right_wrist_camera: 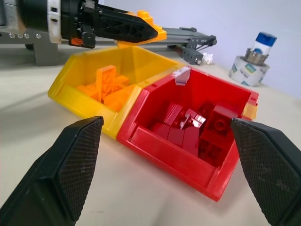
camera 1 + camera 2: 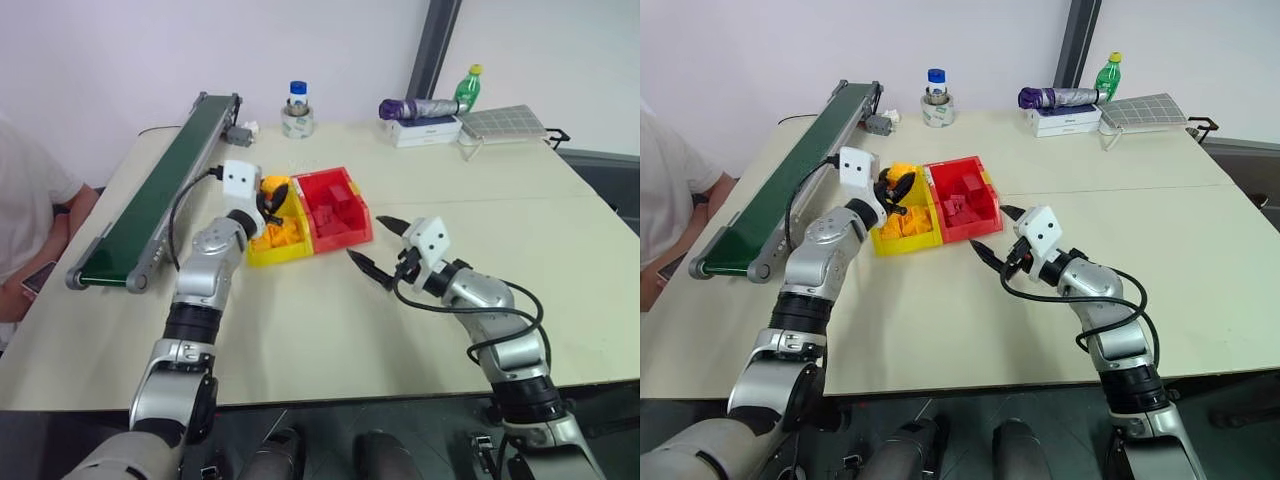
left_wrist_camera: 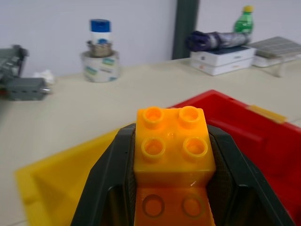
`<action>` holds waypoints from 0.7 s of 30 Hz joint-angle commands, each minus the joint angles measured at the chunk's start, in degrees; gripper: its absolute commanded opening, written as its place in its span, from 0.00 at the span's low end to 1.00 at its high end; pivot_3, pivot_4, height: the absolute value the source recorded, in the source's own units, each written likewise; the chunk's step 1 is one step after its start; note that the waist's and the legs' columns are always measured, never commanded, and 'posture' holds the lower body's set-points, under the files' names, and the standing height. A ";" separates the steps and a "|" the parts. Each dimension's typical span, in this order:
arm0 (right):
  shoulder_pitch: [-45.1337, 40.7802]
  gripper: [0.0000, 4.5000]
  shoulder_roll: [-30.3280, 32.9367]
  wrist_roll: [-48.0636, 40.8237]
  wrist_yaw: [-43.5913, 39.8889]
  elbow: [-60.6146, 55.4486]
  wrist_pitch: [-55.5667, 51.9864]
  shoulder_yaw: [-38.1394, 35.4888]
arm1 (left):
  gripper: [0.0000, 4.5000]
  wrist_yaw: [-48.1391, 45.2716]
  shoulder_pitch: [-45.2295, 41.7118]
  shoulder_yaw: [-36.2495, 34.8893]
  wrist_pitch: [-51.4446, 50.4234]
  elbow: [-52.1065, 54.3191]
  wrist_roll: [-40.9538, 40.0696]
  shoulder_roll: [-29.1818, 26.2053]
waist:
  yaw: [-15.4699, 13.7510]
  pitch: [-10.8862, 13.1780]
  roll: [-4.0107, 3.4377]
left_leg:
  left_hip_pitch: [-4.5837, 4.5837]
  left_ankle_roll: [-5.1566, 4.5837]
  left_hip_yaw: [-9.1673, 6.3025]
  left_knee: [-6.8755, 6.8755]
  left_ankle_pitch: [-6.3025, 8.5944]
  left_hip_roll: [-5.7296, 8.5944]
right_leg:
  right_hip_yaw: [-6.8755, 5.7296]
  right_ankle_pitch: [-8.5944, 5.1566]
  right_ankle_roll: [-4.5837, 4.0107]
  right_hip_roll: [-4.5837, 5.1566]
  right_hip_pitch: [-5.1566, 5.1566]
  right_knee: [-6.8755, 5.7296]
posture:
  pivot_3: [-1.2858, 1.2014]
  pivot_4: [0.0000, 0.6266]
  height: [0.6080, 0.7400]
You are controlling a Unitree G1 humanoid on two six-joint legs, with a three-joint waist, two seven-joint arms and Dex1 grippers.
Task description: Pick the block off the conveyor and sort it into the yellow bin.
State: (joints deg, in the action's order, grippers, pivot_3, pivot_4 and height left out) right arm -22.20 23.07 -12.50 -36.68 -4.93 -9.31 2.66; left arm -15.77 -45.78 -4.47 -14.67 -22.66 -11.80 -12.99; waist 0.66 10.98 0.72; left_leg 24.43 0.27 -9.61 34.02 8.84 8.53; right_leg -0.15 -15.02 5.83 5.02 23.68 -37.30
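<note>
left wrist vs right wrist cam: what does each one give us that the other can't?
Left wrist view: the block seen studs-up, clamped between the left gripper's fingers, plus the white boxes and the green bottle at the far edge of the table.

Right wrist view: inside both bins, with orange bricks in the yellow bin and dark red bricks in the red bin; the left gripper from the side, above the yellow bin's far rim; the right gripper open.

Both: the bins, the held block, the tape roll with a blue-capped jar.
</note>
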 commanded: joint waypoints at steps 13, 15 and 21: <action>-0.81 1.00 0.21 -0.71 -0.25 -2.02 0.55 -0.76 | 0.99 -10.10 7.84 -5.71 -5.11 17.39 -10.43 -5.29 | 0.42 0.00 0.00 | 0.00 -0.01 0.02 0.02 0.00 -0.02 | 0.03 0.03 0.04 -0.02 0.02 -0.01 | 0.52 0.24 1.00; -0.68 1.00 0.38 -0.78 -0.49 -1.97 0.46 -0.78 | 0.99 -14.21 12.44 -5.64 -8.21 23.23 -12.16 -9.54 | 0.53 0.00 0.00 | 0.00 0.00 0.02 0.01 0.00 -0.04 | 0.03 0.03 0.03 -0.04 0.03 -0.03 | 0.52 0.24 1.00; -1.02 1.00 0.60 -0.95 -1.61 -1.10 0.70 -0.64 | 0.99 -20.50 21.42 -11.14 -15.10 34.19 -19.35 -19.98 | -0.12 0.01 -0.02 | -0.01 0.02 0.03 0.00 0.01 -0.12 | 0.09 0.06 -0.11 -0.11 0.06 -0.03 | 0.52 0.24 1.00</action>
State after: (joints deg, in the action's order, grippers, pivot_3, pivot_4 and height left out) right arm -22.35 23.53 -12.58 -37.82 -4.78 -9.53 2.85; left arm -34.64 -24.35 -13.52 -29.34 7.42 -29.23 -31.54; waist 0.54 10.98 0.69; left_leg 24.42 0.34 -9.59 34.02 8.87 8.41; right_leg -0.08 -14.99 5.66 4.91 23.71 -37.31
